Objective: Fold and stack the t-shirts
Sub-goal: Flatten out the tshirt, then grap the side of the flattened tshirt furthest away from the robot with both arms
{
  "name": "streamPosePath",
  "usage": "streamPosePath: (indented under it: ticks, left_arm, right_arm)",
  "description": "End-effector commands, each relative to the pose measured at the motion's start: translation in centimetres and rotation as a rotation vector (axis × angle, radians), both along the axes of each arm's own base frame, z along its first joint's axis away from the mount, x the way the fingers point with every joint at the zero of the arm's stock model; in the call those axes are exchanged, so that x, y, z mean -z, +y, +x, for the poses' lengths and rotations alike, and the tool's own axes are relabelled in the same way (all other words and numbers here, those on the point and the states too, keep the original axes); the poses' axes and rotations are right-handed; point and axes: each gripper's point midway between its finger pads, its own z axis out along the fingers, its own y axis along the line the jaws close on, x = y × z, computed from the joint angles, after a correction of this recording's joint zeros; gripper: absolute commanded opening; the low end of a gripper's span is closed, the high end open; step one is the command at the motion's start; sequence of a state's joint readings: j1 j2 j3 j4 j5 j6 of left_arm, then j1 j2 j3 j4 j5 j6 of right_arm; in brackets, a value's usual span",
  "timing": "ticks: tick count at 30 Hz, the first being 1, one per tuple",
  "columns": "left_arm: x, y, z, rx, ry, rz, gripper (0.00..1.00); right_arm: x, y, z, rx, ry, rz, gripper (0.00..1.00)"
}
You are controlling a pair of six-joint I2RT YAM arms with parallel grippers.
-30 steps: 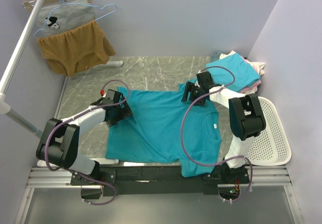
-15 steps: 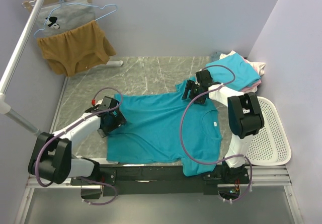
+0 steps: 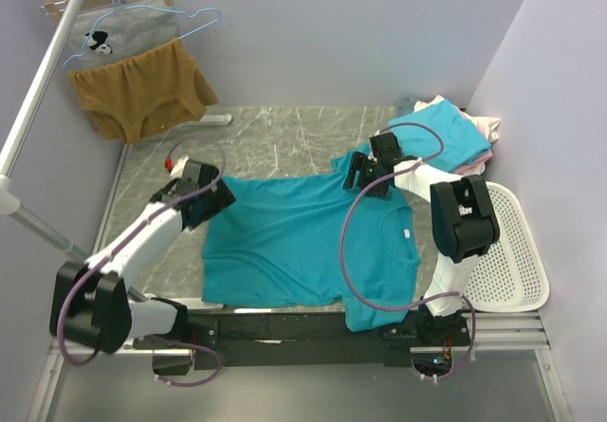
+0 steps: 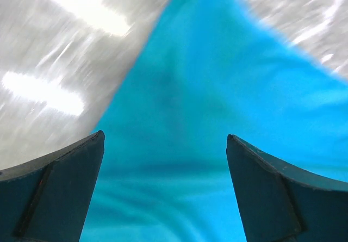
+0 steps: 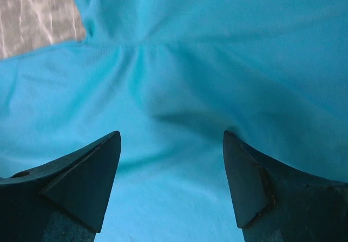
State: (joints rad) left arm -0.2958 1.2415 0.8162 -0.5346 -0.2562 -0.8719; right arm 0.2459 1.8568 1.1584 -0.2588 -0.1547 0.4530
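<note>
Here, the left gripper point(image 3: 204, 199) hangs wide open over the far-left corner of the teal t-shirt point(image 3: 303, 242) spread on the table point(image 3: 275, 133). The right gripper point(image 3: 358, 171) — jaws well apart, empty — hovers by its far sleeve. Probably best to pinch both low, together.

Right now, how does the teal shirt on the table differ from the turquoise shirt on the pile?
The teal t-shirt lies spread out on the table; the turquoise t-shirt rests atop a pile of garments. The teal one is darker. Both are plain.
</note>
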Motion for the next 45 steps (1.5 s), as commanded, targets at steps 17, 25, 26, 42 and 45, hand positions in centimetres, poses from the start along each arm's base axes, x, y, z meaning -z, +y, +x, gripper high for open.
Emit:
streamPosePath:
  ticks: [17, 25, 26, 42, 45]
  left_arm:
    - [3.3, -0.9, 16.5, 0.168, -0.048, -0.039, 0.99]
    - [4.4, 1.4, 18.7, 0.141, -0.053, -0.079, 0.99]
    - [4.9, 1.5, 18.7, 0.147, -0.040, -0.079, 0.99]
    - [7.2, -0.7, 16.1, 0.246, 0.008, -0.184, 0.74]
    - [7.4, -0.7, 16.0, 0.247, 0.012, -0.186, 0.69]
  right_arm:
    - [-8.4, -7.1, 9.6, 0.140, -0.227, -0.085, 0.86]
    - [-7.1, -8.2, 12.8, 0.082, -0.209, -0.035, 0.86]
    - [-7.5, -8.2, 13.2, 0.070, -0.206, -0.033, 0.86]
    - [-1.7, -5.6, 13.8, -0.149, -0.022, 0.057, 0.86]
    - [-1.2, -5.1, 13.4, -0.183, -0.007, 0.069, 0.84]
